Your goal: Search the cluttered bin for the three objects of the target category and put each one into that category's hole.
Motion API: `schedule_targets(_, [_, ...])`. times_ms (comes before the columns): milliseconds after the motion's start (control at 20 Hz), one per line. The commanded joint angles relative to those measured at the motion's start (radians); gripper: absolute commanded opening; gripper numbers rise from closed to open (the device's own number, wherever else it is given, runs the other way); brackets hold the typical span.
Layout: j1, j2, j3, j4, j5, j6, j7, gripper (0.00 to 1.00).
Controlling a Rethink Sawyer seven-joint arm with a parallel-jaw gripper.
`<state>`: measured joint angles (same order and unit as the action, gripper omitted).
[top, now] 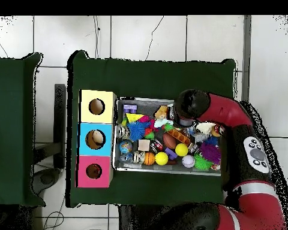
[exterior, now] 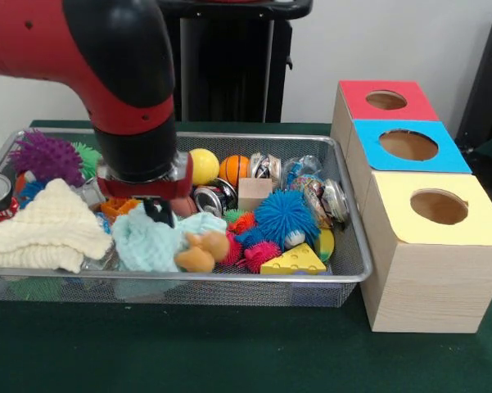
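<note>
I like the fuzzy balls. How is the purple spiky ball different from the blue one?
The purple spiky rubber ball sits at the far left of the wire mesh bin; the blue spiky rubber ball sits towards its right. The purple one shows plain spikes; the blue one has a small white face. Both are round and covered in soft spikes.

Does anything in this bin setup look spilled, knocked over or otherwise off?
Nothing stands out. The clutter stays inside the mesh bin, the three boxes, red, blue and yellow, stand upright in a row beside it, and nothing lies on the green cloth.
</note>
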<state>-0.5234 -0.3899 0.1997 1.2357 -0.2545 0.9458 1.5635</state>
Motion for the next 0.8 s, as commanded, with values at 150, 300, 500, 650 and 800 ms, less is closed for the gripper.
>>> schedule_targets(150, [-0.059,-0.113,0.002,-0.020,-0.144,0.056,-0.242,0.00])
schedule_targets(300, [-0.073,-0.110,0.020,0.000,-0.159,0.018,-0.222,0.00])
schedule_targets(500, [-0.089,-0.087,0.043,-0.007,-0.180,-0.006,-0.208,0.00])
schedule_targets(650, [-0.092,-0.063,0.057,-0.013,-0.190,-0.015,-0.192,0.00])
schedule_targets(800, [-0.081,-0.069,0.056,0.007,-0.191,-0.016,-0.154,0.00])
